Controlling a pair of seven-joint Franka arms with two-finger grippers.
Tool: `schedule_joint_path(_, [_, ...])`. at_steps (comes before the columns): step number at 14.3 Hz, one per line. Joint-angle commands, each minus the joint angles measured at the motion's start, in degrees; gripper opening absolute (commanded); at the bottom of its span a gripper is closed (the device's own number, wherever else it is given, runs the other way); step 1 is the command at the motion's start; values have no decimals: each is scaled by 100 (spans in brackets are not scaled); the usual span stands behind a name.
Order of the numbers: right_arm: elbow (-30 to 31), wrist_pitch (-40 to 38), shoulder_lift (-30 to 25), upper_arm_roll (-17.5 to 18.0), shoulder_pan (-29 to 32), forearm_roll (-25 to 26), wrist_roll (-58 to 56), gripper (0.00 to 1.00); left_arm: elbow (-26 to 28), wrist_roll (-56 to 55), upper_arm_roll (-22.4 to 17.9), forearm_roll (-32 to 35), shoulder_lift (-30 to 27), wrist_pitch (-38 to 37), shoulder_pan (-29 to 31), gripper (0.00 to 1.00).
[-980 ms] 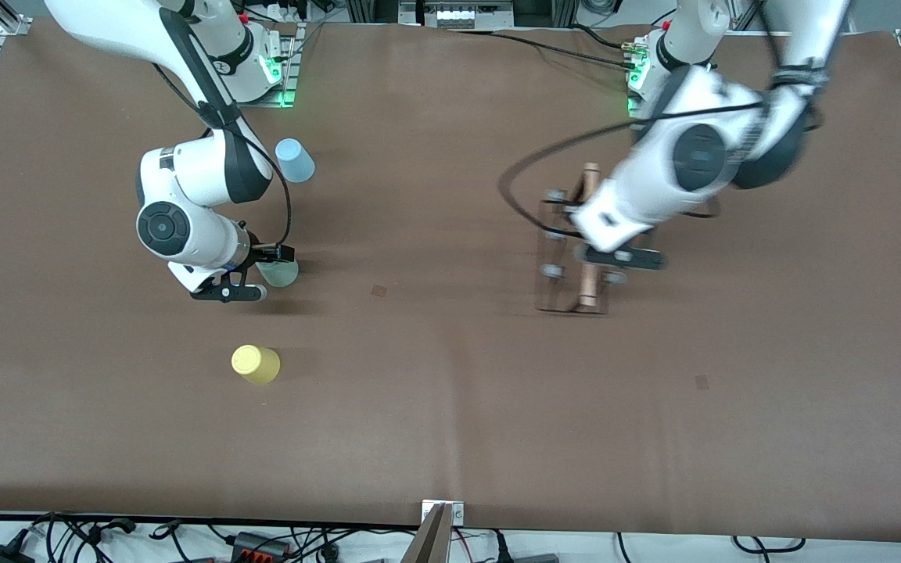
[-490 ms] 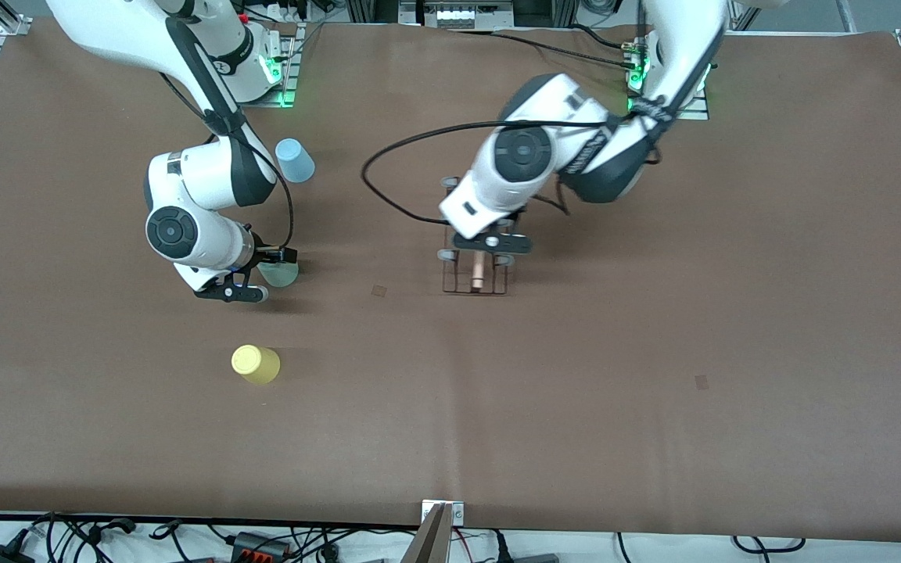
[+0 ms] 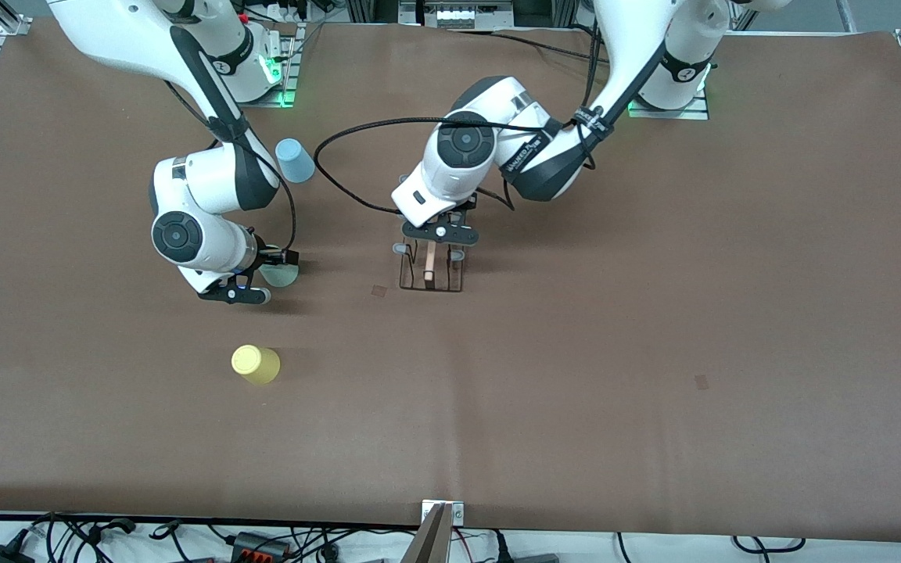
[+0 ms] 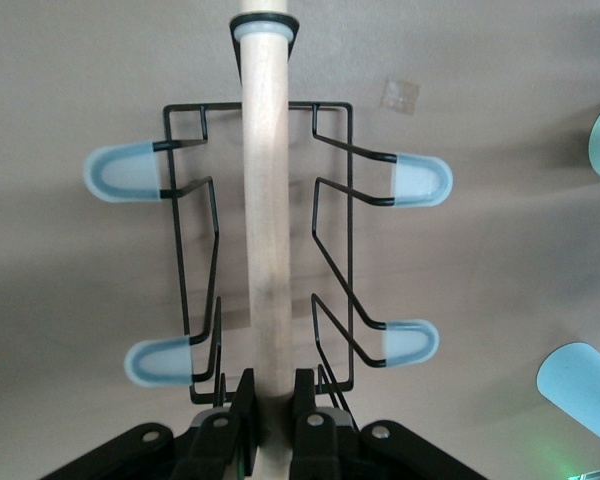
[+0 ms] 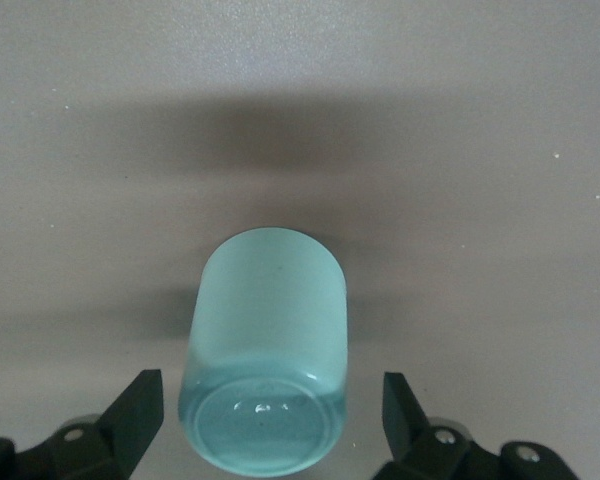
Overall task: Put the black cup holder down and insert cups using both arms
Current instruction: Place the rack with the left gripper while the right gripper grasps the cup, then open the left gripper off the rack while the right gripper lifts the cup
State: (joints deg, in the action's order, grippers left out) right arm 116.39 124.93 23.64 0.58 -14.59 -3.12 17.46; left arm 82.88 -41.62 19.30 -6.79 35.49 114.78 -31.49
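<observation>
The black cup holder [image 3: 432,271], a wire rack with a wooden rod [image 4: 267,200] and pale blue pegs [image 4: 125,171], is at the table's middle. My left gripper [image 3: 429,244] is shut on the rod's end [image 4: 272,405]; I cannot tell whether the rack touches the table. A mint green cup [image 3: 282,274] stands upside down toward the right arm's end. My right gripper [image 3: 260,274] is open around it [image 5: 270,340], its fingers [image 5: 140,410] apart from the cup's sides. A light blue cup [image 3: 294,160] stands farther from the front camera and a yellow cup [image 3: 255,364] nearer to it.
Brown paper covers the table [image 3: 576,391]. A small tape square [image 3: 378,290] lies beside the holder, and another [image 3: 701,381] lies toward the left arm's end. The left arm's black cable [image 3: 341,148] loops over the table between the two arms.
My left arm has carried the cup holder from the left arm's end to the table's middle. The right arm has hardly moved.
</observation>
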Motion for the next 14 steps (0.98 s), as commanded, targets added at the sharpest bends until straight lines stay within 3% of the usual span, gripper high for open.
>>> schedule_joint_path(1, [59,49,-26,4,-18,-84,39,69,-219,-66,-49,-33,99,9,-33,14])
schedule_joint_path(4, [-2,14,-26,4,-26,-75,30,46,-219,-162,-58,-59,64,-8,28,38])
schedule_joint_path(6, [-81,-30,-26,4,-26,-66,-49,35,-219,-136,-50,-15,-102,-174,264,100])
schedule_joint_path(9, [-563,-625,-61,4,-61,-31,-154,29,-228,-84,-32,-24,-664,-981,931,100])
schedule_joint_path(12, [-1677,-2073,-132,12,-272,-84,-199,29,-211,572,-49,20,-1078,-1868,1678,100])
schedule_joint_path(14, [-2215,-2735,-158,248,-343,-162,-94,28,-167,1005,-49,29,-1210,-2160,2188,100])
